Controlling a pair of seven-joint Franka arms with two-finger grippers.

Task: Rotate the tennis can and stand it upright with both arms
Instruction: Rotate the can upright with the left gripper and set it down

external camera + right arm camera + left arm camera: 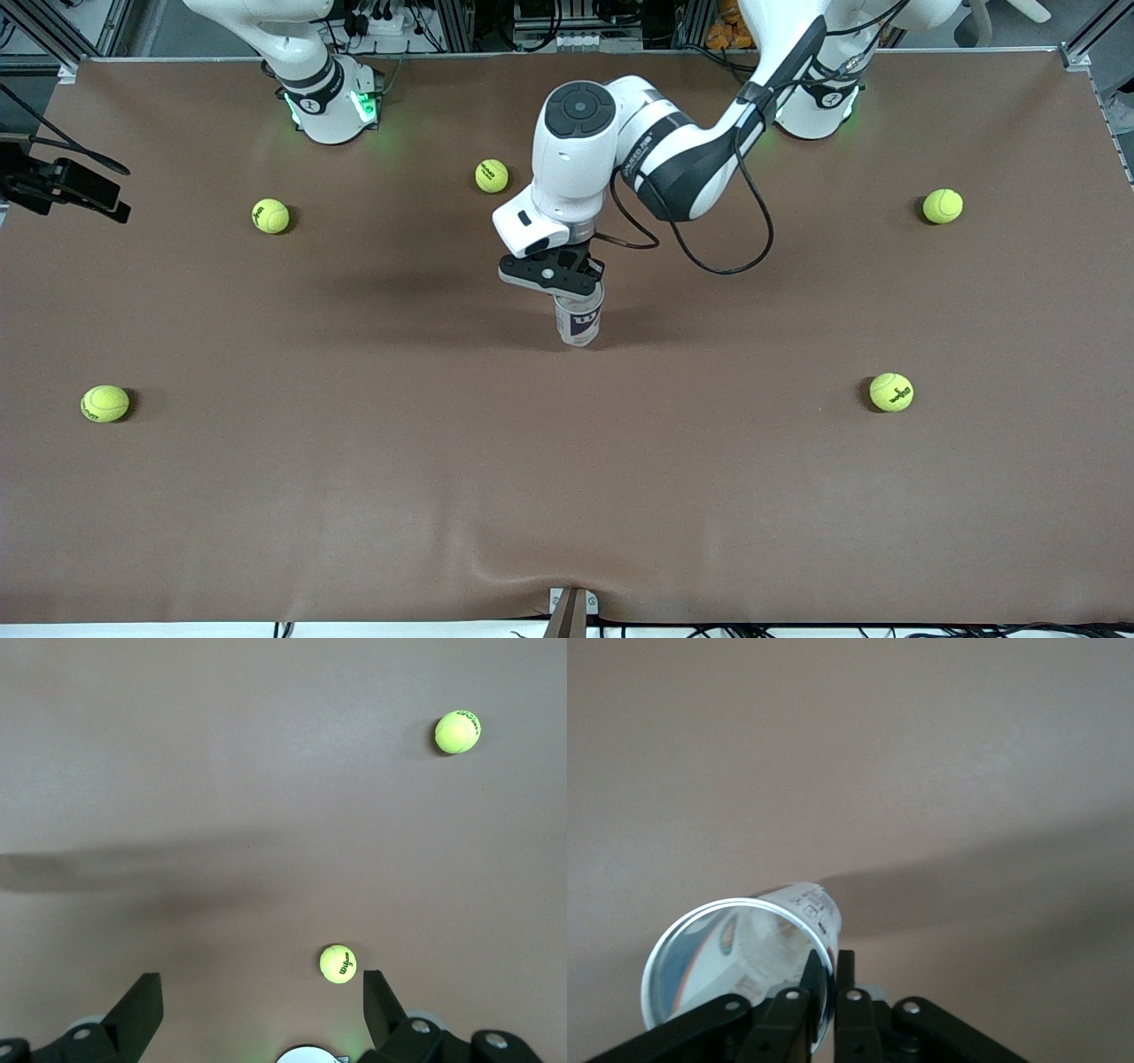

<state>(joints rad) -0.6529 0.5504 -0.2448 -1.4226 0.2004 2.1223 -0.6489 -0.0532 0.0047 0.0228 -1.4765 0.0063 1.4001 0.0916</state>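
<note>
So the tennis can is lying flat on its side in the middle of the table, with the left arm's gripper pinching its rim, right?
Not quite. The tennis can is standing upright, not lying on its side; the front view shows it on end with its open mouth up. The rest holds: it is mid-table, and the left gripper pinches its silvery rim, one finger inside the can and one outside, as the left wrist view shows.

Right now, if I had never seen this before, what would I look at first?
Probably the big white left arm reaching to the middle of the brown table, its end effector pinching the rim of an upright tennis can. Next, five bright yellow-green tennis balls scattered around it. The right arm's end effector waits, open, over the table near its own base.
</note>
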